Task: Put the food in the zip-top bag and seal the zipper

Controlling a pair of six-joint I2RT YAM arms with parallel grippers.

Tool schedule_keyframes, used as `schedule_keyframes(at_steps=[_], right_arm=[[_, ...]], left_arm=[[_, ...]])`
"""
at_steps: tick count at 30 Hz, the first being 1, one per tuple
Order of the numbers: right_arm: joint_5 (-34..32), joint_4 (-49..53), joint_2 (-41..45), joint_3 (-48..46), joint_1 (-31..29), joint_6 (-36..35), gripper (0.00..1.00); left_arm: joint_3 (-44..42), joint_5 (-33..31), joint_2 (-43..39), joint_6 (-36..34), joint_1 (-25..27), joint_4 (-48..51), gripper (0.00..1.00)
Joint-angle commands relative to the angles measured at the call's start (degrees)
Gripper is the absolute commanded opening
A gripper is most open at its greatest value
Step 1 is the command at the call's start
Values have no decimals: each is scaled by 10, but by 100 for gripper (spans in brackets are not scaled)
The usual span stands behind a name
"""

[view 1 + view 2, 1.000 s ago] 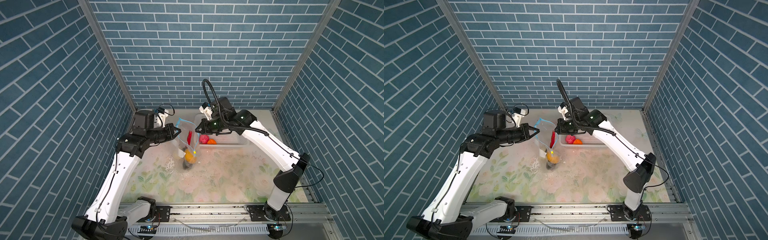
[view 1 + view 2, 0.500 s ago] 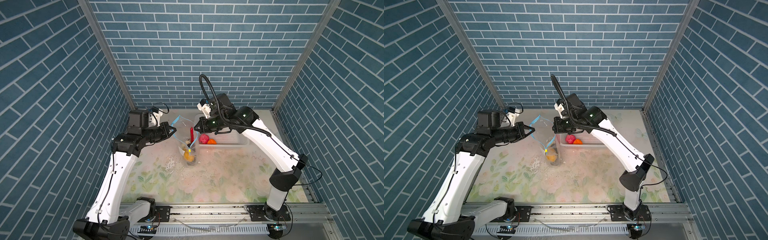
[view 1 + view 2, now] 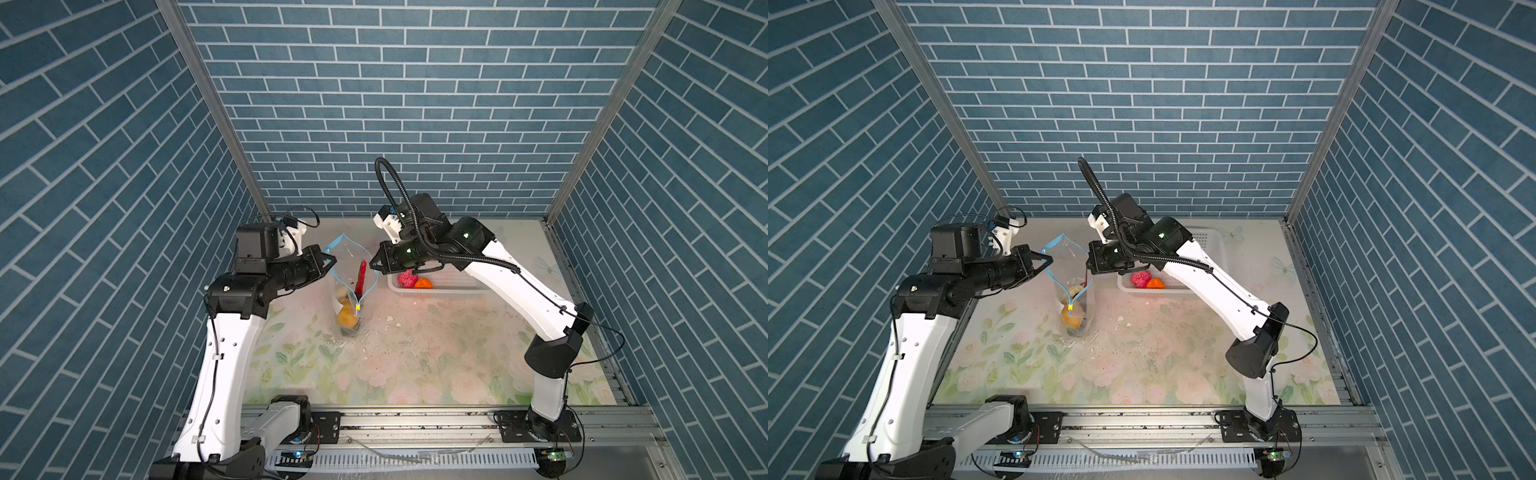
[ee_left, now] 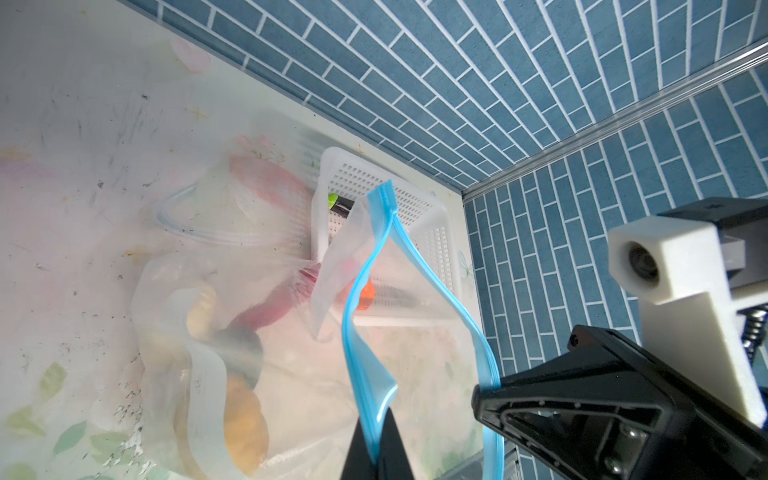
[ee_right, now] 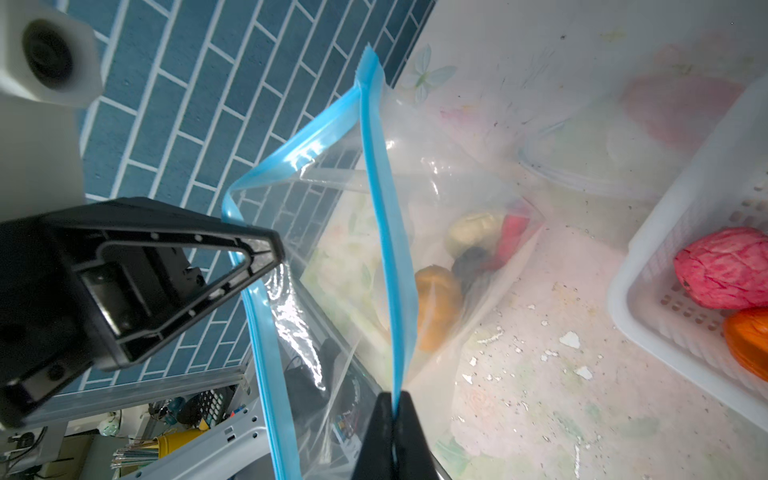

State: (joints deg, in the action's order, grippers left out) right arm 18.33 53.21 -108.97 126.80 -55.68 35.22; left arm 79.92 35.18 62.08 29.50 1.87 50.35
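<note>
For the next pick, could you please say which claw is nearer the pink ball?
Right. The right claw is near the pink ball; the left claw is beyond the bag.

We see a table (image 3: 436,365) covered in a pale floral print of pink blooms and green leaves, scuffed and speckled with dark marks. Toward its back edge stands a white perforated basket (image 3: 453,287), and small white flakes (image 3: 390,318) lie scattered over the middle of the print, in front of the basket. Left of the basket, the lower end of the clear zip-top bag (image 3: 360,324) appears to rest on the print, though we cannot tell for certain that it touches.
</note>
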Motion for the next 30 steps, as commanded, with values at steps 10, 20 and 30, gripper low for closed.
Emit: schedule_keyframes(at_steps=[10, 20, 30], right_arm=[[37, -151, 57, -187, 34, 50, 12], [61, -160, 72, -201, 60, 34, 46], [-49, -84, 61, -140, 79, -141, 66]], left_arm=[[-47, 33, 39, -7, 20, -32, 0], [-57, 62, 73, 10, 35, -71, 0], [-73, 58, 75, 1, 36, -69, 0]])
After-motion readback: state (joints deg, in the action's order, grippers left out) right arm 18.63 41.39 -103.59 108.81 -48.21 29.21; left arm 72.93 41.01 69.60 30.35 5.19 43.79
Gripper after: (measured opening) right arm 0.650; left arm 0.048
